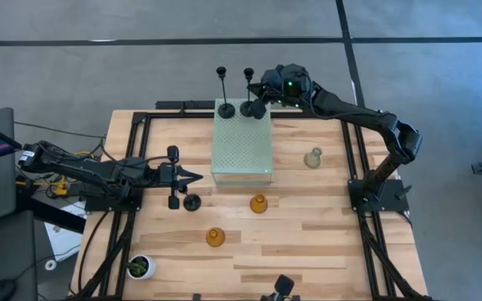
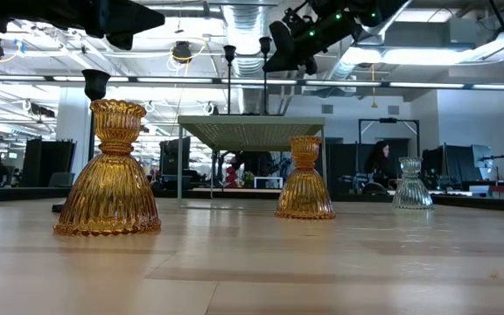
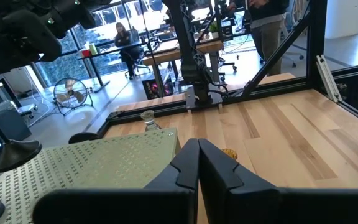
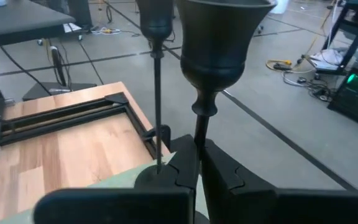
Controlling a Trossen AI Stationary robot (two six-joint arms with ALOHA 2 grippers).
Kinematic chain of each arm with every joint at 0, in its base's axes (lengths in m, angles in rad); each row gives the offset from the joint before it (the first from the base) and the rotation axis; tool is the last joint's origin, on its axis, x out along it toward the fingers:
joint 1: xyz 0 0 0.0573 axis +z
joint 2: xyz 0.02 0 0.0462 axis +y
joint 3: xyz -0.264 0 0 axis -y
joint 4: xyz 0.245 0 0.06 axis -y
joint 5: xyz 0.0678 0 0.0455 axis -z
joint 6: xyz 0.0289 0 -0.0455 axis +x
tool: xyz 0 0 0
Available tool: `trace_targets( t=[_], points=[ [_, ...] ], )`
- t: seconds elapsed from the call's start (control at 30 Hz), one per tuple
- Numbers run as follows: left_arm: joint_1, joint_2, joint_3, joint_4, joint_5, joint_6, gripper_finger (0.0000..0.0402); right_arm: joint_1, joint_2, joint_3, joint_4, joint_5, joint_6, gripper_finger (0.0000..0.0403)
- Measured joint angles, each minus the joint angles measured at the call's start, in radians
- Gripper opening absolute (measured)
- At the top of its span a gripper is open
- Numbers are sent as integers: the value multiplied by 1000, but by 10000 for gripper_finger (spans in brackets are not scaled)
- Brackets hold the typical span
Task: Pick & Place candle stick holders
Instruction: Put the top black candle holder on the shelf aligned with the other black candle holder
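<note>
Fingers: the right gripper [image 1: 258,99], at upper centre of the overhead frame, has its fingers [image 4: 185,163] clamped on the thin stem of a black candle holder [image 4: 211,56], whose round base sits on the far edge of the block. The left gripper [image 1: 197,177], left of centre, has its fingers [image 3: 211,163] pressed together with nothing between them, pointing toward the block's left side.

Desk [image 1: 325,234]: light wood planks inside a black frame, filling the lower two thirds of the overhead frame.

Block [image 1: 243,144]: pale green, perforated, upright near the desk's centre; its top stands above the desk in the low view.

Pot [image 1: 141,267]: white, with a green plant, at the lower left corner of the desk.

Candle holders, six in all:
- A second black holder [image 1: 224,107] stands upright on the block's far left corner, just beside the held one.
- A third black holder [image 1: 190,201] stands on the desk just below the left gripper, near the block's lower left corner.
- One amber holder [image 1: 258,204] stands below the block, slightly right of centre.
- The other amber holder [image 1: 215,237] stands lower and further left, well apart from the pot.
- The pale grey-green holder [image 1: 312,158] stands right of the block, between it and the right arm's base.
</note>
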Motion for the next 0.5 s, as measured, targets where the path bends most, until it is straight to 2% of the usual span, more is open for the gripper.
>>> trace_targets(
  t=[0.1,0.27,0.5],
  points=[
    [0,0,0,1,0,0,6,-5,18,1,15,-26,3,0],
    [0,0,0,3,0,0,6,-16,78,-1,20,-27,8,0],
    [0,0,0,3,0,0,6,-30,99,-2,63,-25,7,0]
  ],
)
